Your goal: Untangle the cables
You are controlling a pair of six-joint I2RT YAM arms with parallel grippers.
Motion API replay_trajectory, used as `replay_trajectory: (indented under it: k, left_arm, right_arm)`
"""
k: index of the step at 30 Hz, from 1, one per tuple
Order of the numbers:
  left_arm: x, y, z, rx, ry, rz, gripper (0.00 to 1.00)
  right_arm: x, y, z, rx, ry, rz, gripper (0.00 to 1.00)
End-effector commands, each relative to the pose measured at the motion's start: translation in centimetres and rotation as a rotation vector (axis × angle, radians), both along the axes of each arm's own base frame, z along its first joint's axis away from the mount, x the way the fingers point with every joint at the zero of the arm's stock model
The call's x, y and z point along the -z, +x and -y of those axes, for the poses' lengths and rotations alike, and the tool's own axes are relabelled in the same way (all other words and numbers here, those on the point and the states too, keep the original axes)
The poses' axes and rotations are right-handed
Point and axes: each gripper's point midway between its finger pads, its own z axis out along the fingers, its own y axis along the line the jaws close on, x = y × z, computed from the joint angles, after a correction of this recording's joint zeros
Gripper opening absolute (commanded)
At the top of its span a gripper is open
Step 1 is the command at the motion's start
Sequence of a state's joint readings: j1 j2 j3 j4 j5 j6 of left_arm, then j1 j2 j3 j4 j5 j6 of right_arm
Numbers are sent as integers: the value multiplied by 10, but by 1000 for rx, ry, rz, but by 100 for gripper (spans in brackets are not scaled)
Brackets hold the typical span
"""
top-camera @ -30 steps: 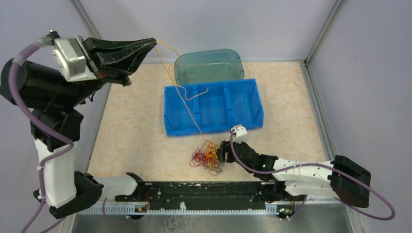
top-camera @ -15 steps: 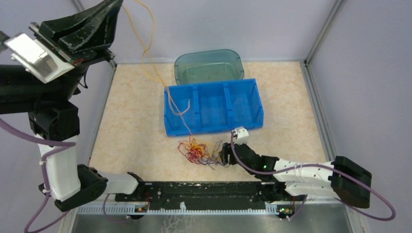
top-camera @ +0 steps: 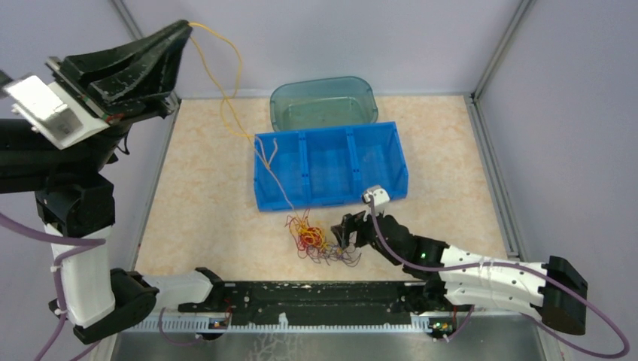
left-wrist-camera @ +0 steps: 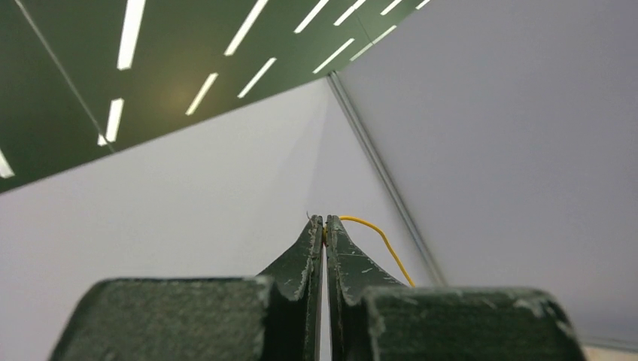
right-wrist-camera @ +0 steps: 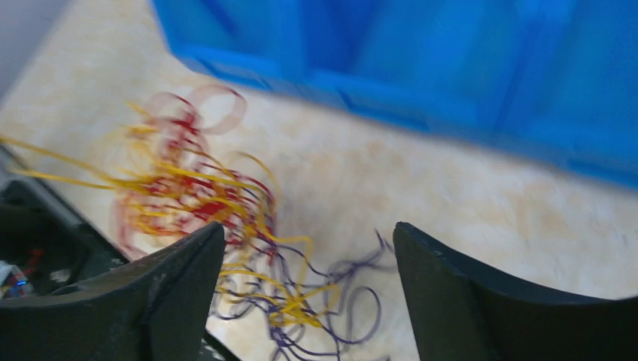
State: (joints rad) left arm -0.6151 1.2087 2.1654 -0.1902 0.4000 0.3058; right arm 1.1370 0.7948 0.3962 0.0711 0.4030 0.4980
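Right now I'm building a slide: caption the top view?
Left gripper holds one yellow cable high above the tangle; open right gripper rises beside it, near the blue bin.

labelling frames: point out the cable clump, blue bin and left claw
cable clump [top-camera: 311, 238], top view, red-yellow middle of tangle
blue bin [top-camera: 331, 199], top view, front wall
left claw [left-wrist-camera: 324, 224], left wrist view, between its fingertips

Left claw [top-camera: 184, 27] raised high, pinching cables [top-camera: 310, 238]; right claw [top-camera: 347, 230] low, jaws spread wide.
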Motion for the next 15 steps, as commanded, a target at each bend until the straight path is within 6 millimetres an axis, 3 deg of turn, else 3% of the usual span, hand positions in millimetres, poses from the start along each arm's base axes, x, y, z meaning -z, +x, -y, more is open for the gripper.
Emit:
replay_trajectory:
  k: [1, 5, 10, 15]
  left_arm:
    - [36, 14, 23, 84, 77, -142, 8]
    - [45, 17, 30, 100, 103, -171, 8]
    - [41, 17, 30, 102, 104, -165, 8]
    - [37, 16, 29, 99, 98, -159, 8]
  right_arm:
    - [-71, -19, -41, -255, 117, 171, 94]
    - [-95, -29, -62, -376, 142, 245, 96]
    - [-138, -31, -91, -455, 243, 361, 96]
    - [-141, -28, -134, -543, 236, 357, 92]
